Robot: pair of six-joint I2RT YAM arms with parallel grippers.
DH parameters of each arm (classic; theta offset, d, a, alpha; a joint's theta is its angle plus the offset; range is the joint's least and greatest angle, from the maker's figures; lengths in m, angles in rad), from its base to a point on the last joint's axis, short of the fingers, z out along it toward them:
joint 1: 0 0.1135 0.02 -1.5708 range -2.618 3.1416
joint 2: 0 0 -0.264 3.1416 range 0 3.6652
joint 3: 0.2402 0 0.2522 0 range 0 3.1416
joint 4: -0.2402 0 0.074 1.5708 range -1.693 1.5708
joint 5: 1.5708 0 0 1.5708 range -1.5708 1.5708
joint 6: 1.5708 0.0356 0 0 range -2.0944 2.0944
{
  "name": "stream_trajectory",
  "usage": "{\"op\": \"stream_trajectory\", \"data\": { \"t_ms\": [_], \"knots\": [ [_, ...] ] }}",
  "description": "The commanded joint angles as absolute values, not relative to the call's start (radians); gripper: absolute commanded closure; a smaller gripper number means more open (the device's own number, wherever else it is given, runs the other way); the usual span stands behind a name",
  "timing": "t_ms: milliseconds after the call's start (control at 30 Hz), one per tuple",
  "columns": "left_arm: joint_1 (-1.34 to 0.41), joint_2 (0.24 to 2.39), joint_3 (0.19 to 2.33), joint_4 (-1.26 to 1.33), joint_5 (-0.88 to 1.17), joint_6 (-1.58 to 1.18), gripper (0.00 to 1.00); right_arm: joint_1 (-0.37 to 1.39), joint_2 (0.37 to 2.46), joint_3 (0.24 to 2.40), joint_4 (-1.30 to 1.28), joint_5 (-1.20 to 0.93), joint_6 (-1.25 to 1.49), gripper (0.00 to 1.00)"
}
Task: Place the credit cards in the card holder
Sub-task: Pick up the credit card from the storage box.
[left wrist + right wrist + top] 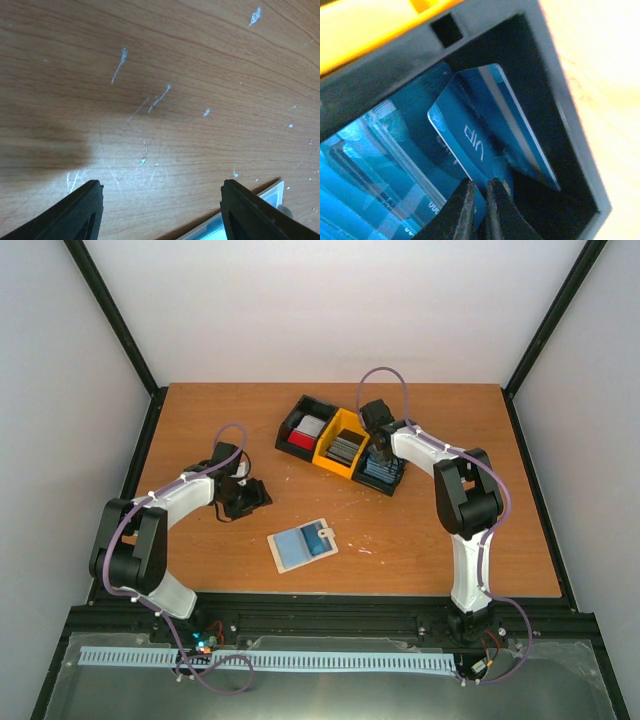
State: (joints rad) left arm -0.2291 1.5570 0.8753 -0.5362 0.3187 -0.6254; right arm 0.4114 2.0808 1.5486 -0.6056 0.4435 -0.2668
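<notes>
Evidently mid-pickup: right claw [480, 183] seems pinched shut on a blue card [470, 145] standing in the bin [572, 130] around it. Next, lift clear, then carry to the wallet [302, 545], well off to its left, near the open left claw [161, 184].

**Left arm** [183, 490]: elbow folded back beside its base, forearm reaching forward and towards the centre, wrist pitched down. The left gripper [162, 200] hangs low, its jaws spread wide and empty.

**Right arm** [468, 565]: lower link rising from its base, forearm extended forward and leftwards, wrist turned steeply down. The right gripper [479, 187] has its fingers drawn almost together, pinching the upper edge of a blue card [465, 145].
</notes>
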Motion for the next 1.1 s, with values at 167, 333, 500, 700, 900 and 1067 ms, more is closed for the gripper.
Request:
{"op": "stream_trajectory", "data": {
  "t_ms": [167, 333, 500, 700, 900, 1067],
  "knots": [
    [-0.219, 1.545, 0.899, -0.511, 0.325, -0.603, 0.34, 0.411, 2.115, 1.533, -0.48, 0.573, -0.417, 0.91],
    [-0.219, 1.542, 0.903, -0.511, 0.323, -0.603, 0.34, 0.41, 2.117, 1.536, -0.489, 0.511, -0.429, 0.88],
    [-0.219, 1.547, 0.904, -0.512, 0.323, -0.601, 0.34, 0.411, 2.119, 1.535, -0.515, 0.477, -0.42, 0.83],
    [-0.219, 1.547, 0.899, -0.51, 0.321, -0.599, 0.34, 0.411, 2.118, 1.539, -0.519, 0.491, -0.408, 0.8],
    [-0.219, 1.547, 0.896, -0.508, 0.322, -0.598, 0.34, 0.411, 2.11, 1.551, -0.512, 0.526, -0.401, 0.79],
    [-0.219, 1.547, 0.894, -0.506, 0.322, -0.598, 0.34, 0.411, 2.101, 1.568, -0.517, 0.545, -0.377, 0.7]
  ]
}}
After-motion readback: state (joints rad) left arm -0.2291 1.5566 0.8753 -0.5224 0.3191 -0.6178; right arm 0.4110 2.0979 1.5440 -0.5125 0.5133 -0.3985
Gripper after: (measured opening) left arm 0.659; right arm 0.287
